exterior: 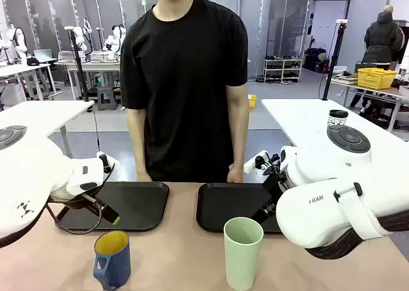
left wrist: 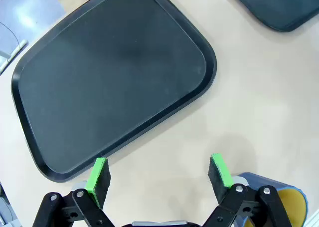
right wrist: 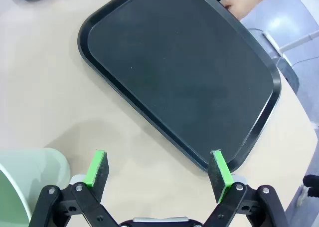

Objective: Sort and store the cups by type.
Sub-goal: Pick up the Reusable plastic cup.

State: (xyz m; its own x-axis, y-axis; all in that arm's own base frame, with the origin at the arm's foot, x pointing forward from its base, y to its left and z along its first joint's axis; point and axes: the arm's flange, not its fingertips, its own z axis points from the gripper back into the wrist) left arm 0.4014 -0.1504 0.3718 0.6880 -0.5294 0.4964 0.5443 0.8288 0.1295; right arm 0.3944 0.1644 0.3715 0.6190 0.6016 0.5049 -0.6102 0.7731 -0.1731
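Observation:
A blue mug (exterior: 112, 259) with a handle and a yellow inside stands on the beige table near its front left; its rim also peeks in at the lower right of the left wrist view, blue mug (left wrist: 279, 192). A tall pale mint-green tumbler (exterior: 243, 252) stands front centre; its edge appears at the lower left of the right wrist view, tumbler (right wrist: 30, 179). My left gripper (left wrist: 159, 174) hangs open over the table beside the left tray's near edge, empty. Over the near edge of the right tray my right gripper (right wrist: 158, 169) is open and empty too.
Two black trays lie side by side: the left tray (exterior: 137, 204) and the right tray (exterior: 223, 204), both bare. A person in a black shirt stands at the far side with a hand (exterior: 235, 174) at the table edge. A speckled tumbler with a black lid (exterior: 337, 118) stands on a far table.

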